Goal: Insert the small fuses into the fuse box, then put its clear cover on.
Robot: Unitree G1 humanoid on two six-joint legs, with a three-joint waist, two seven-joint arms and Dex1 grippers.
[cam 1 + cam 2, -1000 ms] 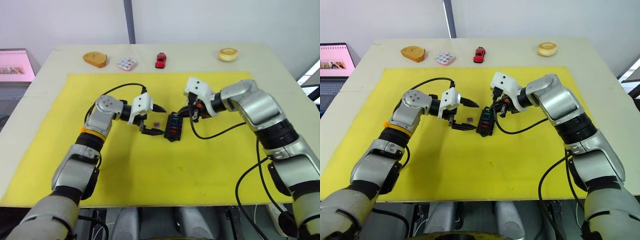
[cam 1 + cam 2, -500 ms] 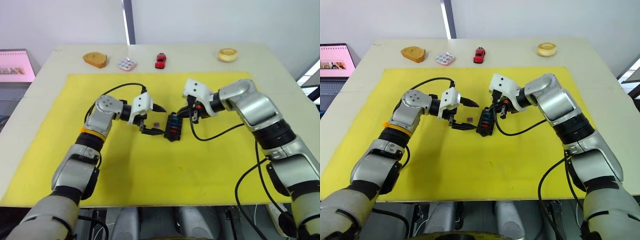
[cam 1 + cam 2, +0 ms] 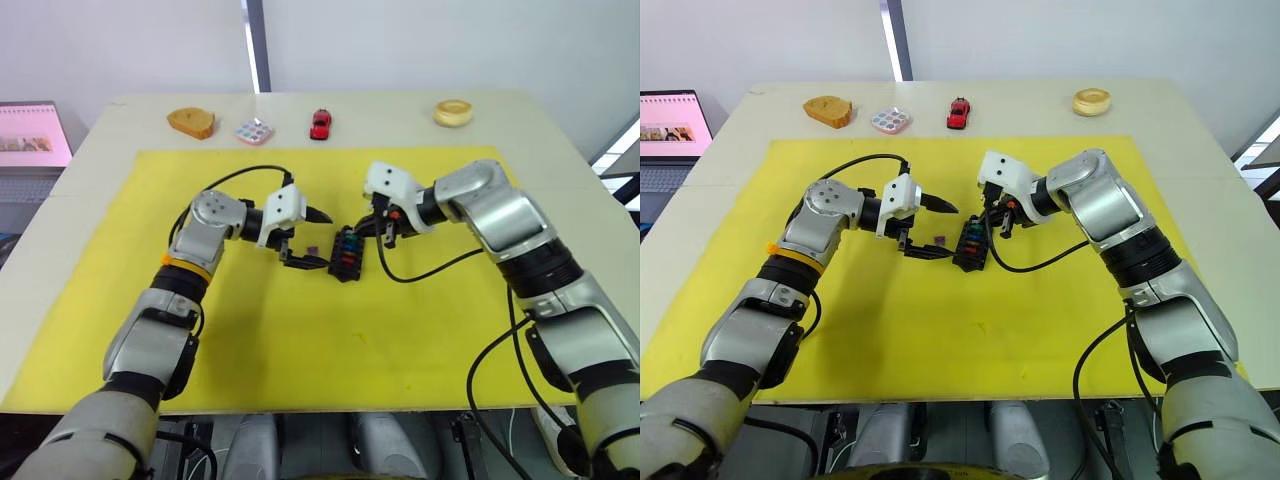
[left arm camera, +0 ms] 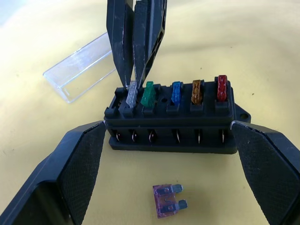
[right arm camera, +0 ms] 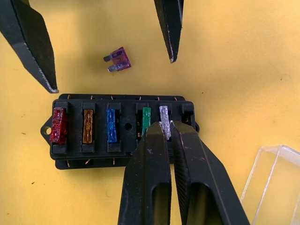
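The right gripper [image 5: 165, 131] pinched the grey fuse [image 5: 164, 121] in its slot of the fuse box [image 5: 121, 130] mid-mat, left gripper [image 4: 164, 164] open astride it, so pressing straight down looked wisest.

Black fuse box [image 5: 119, 131] holds red, amber, blue, green, grey fuses [image 5: 110, 125]; purple fuse [image 5: 119, 59] loose.

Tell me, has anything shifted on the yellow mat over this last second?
Barely. The right tool stays shut on the grey fuse in the fuse box. The left tool stays open around the box; the purple fuse and clear cover lie unmoved.
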